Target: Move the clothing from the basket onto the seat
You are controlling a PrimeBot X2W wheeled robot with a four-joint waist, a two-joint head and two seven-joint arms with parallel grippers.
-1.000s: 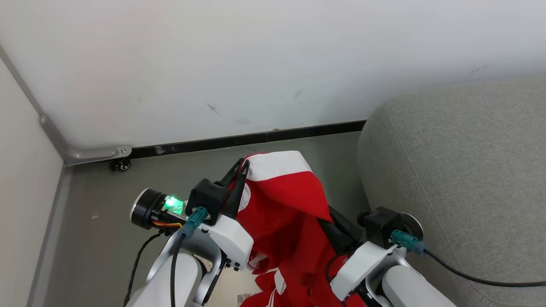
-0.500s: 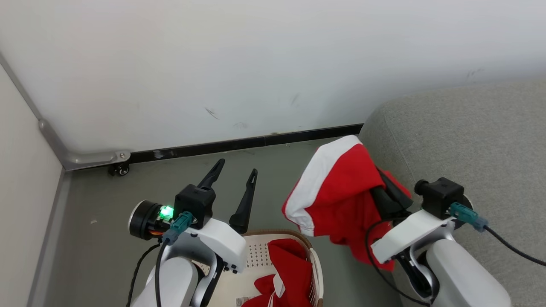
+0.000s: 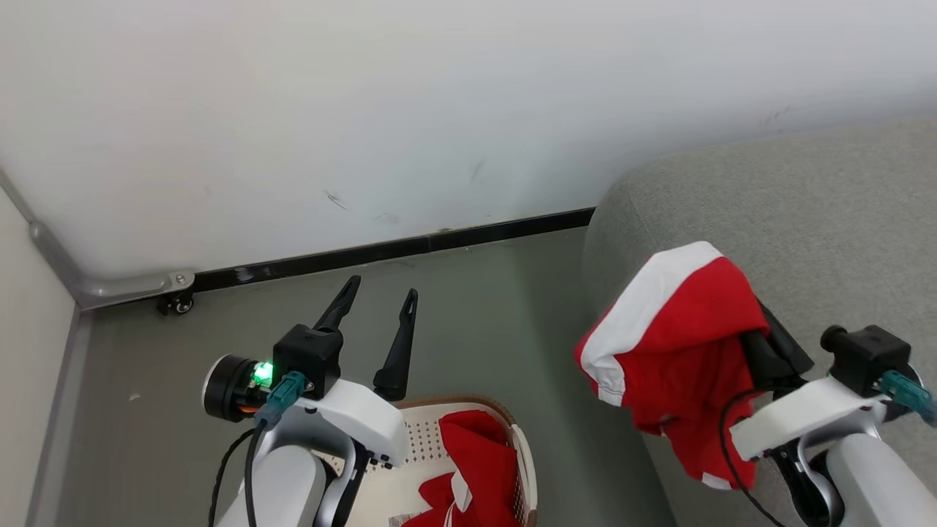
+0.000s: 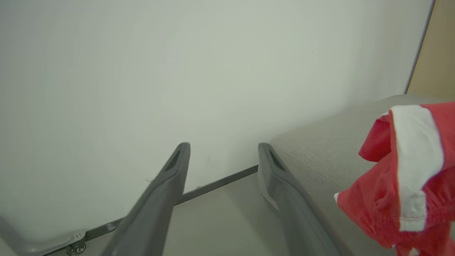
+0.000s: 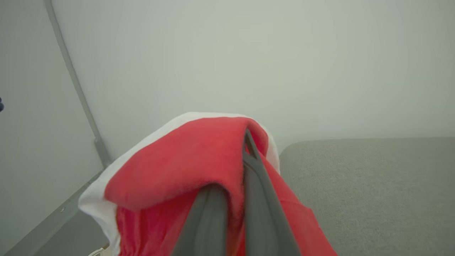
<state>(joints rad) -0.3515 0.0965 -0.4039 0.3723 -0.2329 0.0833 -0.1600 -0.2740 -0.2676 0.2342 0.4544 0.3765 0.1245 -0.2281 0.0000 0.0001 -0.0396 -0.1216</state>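
Note:
A red garment with a broad white stripe [image 3: 673, 344] hangs from my right gripper [image 3: 761, 333], which is shut on it over the left edge of the grey seat [image 3: 805, 219]. In the right wrist view the clothing [image 5: 185, 160] drapes over both fingers [image 5: 256, 192], and the seat [image 5: 373, 185] lies beyond. My left gripper [image 3: 381, 296] stands open and empty above the cream basket [image 3: 428, 432]. More red clothing [image 3: 476, 468] lies in that basket. The left wrist view shows the open fingers [image 4: 156, 199], the seat [image 4: 320, 149] and the held clothing [image 4: 405, 177] at right.
A white wall [image 3: 366, 110] with a dark baseboard [image 3: 381, 249] runs behind. Grey floor [image 3: 183, 329] lies between wall, basket and seat. A metal bracket with a small caster [image 3: 172, 300] sits at the left corner.
My left gripper let go of the garment and opened. The right arm carried the garment rightward from over the basket to the seat's left edge. The camera also shifted slightly.

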